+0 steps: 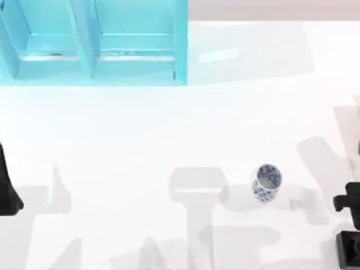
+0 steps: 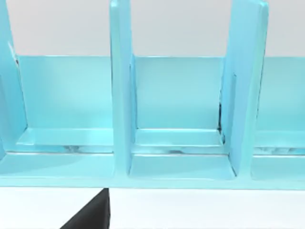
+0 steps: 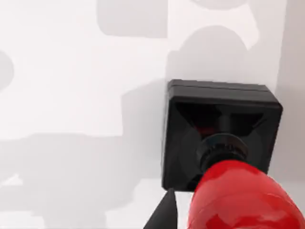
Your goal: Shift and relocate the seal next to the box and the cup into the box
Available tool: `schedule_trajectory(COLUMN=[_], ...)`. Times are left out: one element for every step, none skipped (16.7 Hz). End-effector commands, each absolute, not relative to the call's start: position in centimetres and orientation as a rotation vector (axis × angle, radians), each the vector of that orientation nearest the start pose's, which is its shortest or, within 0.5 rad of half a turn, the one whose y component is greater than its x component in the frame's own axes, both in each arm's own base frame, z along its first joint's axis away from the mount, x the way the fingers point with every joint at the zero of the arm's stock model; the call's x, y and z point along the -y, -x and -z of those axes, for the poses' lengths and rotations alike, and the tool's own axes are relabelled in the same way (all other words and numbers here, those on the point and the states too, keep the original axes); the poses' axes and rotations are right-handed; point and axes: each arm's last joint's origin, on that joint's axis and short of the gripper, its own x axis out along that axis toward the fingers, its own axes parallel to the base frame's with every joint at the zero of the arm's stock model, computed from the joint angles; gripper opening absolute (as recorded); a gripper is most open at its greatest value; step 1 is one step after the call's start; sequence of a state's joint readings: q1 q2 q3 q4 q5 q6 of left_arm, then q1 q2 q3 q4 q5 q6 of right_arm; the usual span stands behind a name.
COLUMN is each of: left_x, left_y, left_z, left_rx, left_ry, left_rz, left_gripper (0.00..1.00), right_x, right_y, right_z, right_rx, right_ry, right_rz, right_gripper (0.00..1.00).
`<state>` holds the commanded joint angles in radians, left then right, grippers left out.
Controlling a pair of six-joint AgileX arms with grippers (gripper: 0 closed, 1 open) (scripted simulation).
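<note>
The cup (image 1: 267, 183), white with a blue pattern, stands upright on the table right of centre. At the bottom right corner sits the seal (image 1: 347, 249), its black square base cut by the picture's edge. Up close, the seal (image 3: 214, 129) shows its black base and red knob, standing upright. My right gripper (image 1: 347, 201) hangs at the right edge, just beyond the seal and right of the cup, touching neither. The teal box (image 1: 93, 62) lies at the back left with open compartments; its dividers (image 2: 121, 95) face the left wrist camera. My left gripper (image 1: 7, 192) is parked at the left edge.
White tabletop (image 1: 169, 129) stretches between the box and the cup, crossed by grey shadows of the arms. A pale strip (image 1: 270, 8) borders the table's far side.
</note>
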<state>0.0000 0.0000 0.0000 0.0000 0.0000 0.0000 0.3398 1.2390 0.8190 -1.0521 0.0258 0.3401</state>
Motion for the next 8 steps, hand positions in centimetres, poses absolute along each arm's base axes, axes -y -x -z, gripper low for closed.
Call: schedule_trajectory(left_x=[0.12,0.12,0.12,0.12,0.12,0.12,0.12,0.12], left_y=[-10.57,-10.57,-10.57,-10.57,-10.57,-10.57,-10.57,-10.57], left_z=[-16.0,-16.0,-16.0,-16.0,-16.0,-16.0,-16.0,-16.0], left_rx=[0.0,0.0,0.0,0.0,0.0,0.0,0.0,0.0], left_ry=[0.0,0.0,0.0,0.0,0.0,0.0,0.0,0.0], left_rz=[0.0,0.0,0.0,0.0,0.0,0.0,0.0,0.0], left_gripper=[1.0,1.0,1.0,1.0,1.0,1.0,1.0,1.0], right_x=[-6.59,-6.59,-6.59,-6.59,-6.59,-6.59,-6.59,-6.59], right_y=[-18.65,-18.65,-18.65,-18.65,-18.65,-18.65,-18.65,-18.65], right_z=[-20.59,-20.59,-20.59,-20.59,-20.59,-20.59,-20.59,-20.59], right_rx=[-1.469,-1.469,-1.469,-1.469,-1.469,-1.469,-1.469,-1.469], right_ry=[-0.011,-0.011,-0.011,-0.011,-0.011,-0.011,-0.011,-0.011], right_rz=[-0.003,-0.003,-0.003,-0.003,-0.003,-0.003,-0.003,-0.003], right_gripper=[0.9,0.98,1.0,1.0,1.0,1.0,1.0,1.0])
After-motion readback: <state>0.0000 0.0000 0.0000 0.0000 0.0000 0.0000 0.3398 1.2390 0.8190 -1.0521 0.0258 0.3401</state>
